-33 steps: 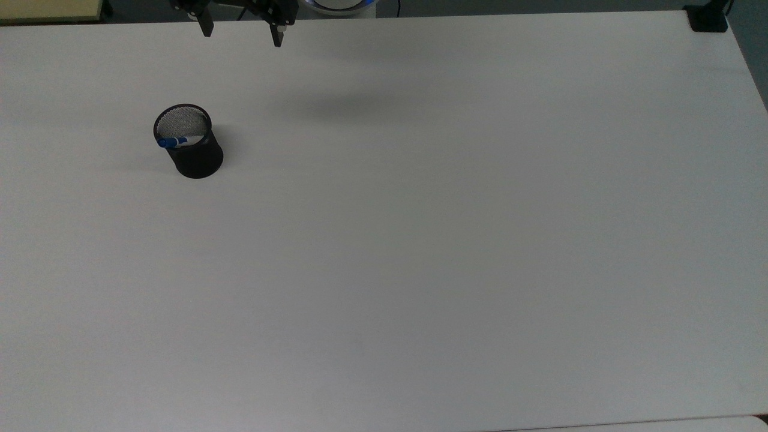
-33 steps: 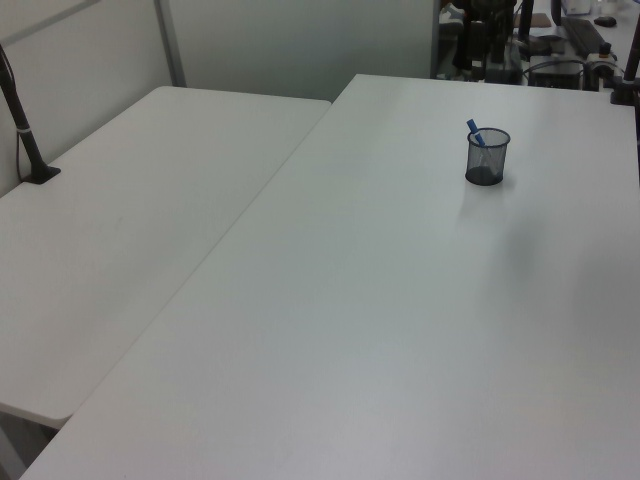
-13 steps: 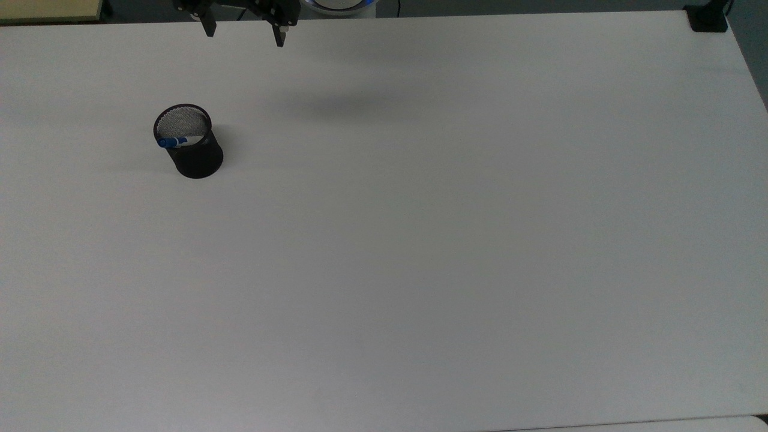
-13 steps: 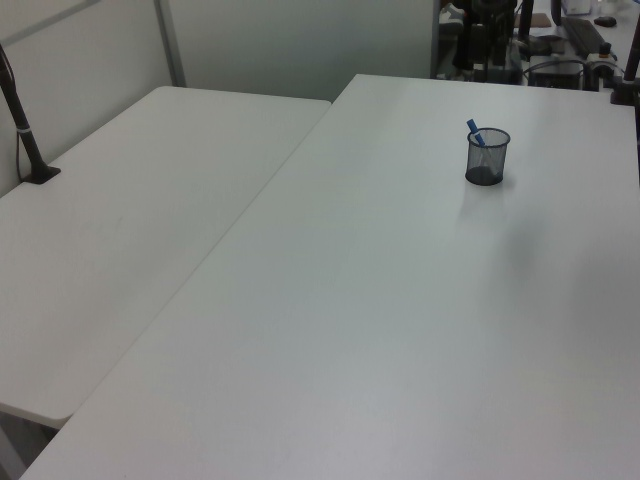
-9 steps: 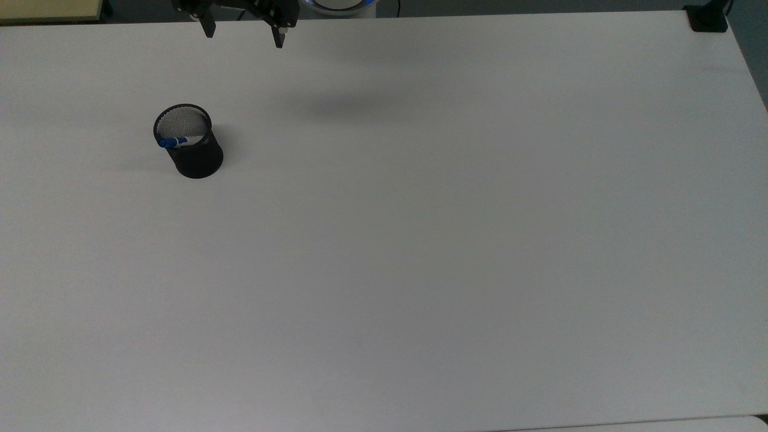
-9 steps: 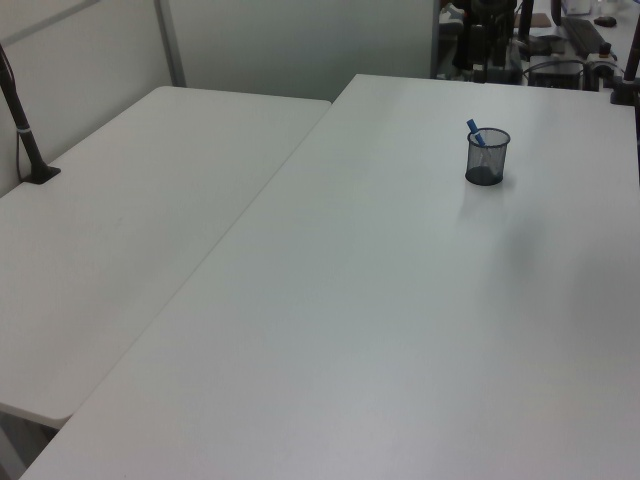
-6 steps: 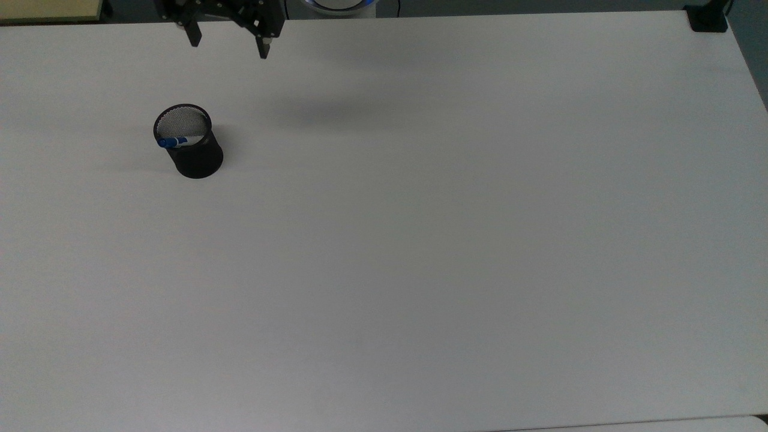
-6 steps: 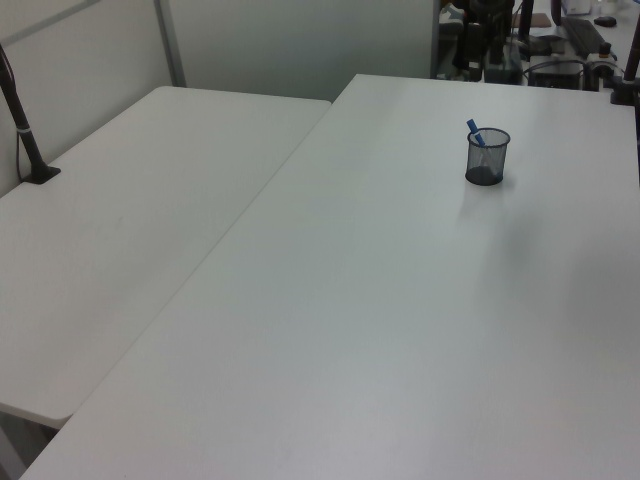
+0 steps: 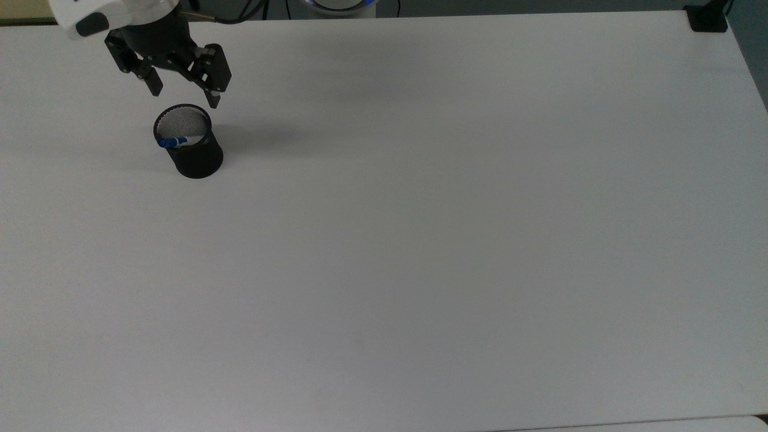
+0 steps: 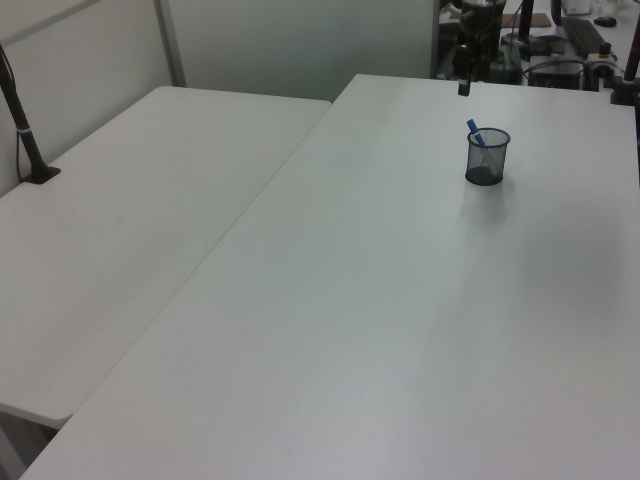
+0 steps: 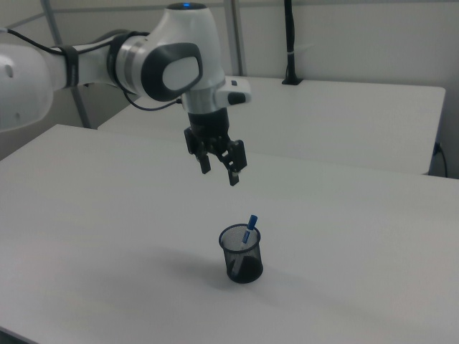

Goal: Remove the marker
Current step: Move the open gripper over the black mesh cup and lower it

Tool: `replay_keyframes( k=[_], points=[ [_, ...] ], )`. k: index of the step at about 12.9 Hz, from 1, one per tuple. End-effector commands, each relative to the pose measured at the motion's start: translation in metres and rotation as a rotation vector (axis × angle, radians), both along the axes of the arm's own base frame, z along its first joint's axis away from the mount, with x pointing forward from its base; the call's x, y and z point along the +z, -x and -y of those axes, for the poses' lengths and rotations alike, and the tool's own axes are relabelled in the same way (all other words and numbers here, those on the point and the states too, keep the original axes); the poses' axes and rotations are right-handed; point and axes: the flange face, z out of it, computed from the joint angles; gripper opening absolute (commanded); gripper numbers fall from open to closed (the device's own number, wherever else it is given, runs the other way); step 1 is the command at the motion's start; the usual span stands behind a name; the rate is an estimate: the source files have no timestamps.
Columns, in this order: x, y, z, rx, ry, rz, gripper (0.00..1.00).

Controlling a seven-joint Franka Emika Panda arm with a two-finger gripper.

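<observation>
A black mesh cup (image 9: 191,147) stands on the white table (image 9: 420,210) toward the top view's left. The marker (image 9: 174,142) leans inside it, white barrel down and blue cap poking above the rim (image 11: 250,222) (image 10: 473,130). My gripper (image 9: 185,98) hangs open in the air just past the cup's far rim in the top view, fingers pointing down and empty. In the right view the gripper (image 11: 219,174) is well above the cup (image 11: 242,254) and to its left.
A second white table (image 10: 120,230) adjoins on the left view's left. A black clamp post (image 10: 22,125) stands on it. Another black clamp (image 9: 707,18) sits at the top view's upper right corner. The arm's base and cables lie beyond the table's far edge.
The gripper has swung from the table's far edge toward the cup, moving left and down in the top view. It stays open. The cup and marker have not moved.
</observation>
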Motion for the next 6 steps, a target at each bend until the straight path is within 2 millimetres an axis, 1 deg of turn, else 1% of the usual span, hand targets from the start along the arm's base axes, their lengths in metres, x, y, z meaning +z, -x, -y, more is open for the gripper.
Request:
replay_keyframes(
  k=[1,2,4,6],
  points=[
    [-0.029,-0.011,0.024,0.036,0.010,0.001,0.83],
    [-0.040,-0.011,0.035,0.027,0.006,-0.015,0.82],
    [-0.041,-0.010,0.042,0.050,0.009,-0.011,0.79],
    [-0.050,-0.009,0.051,0.066,0.010,-0.023,0.74]
  ],
)
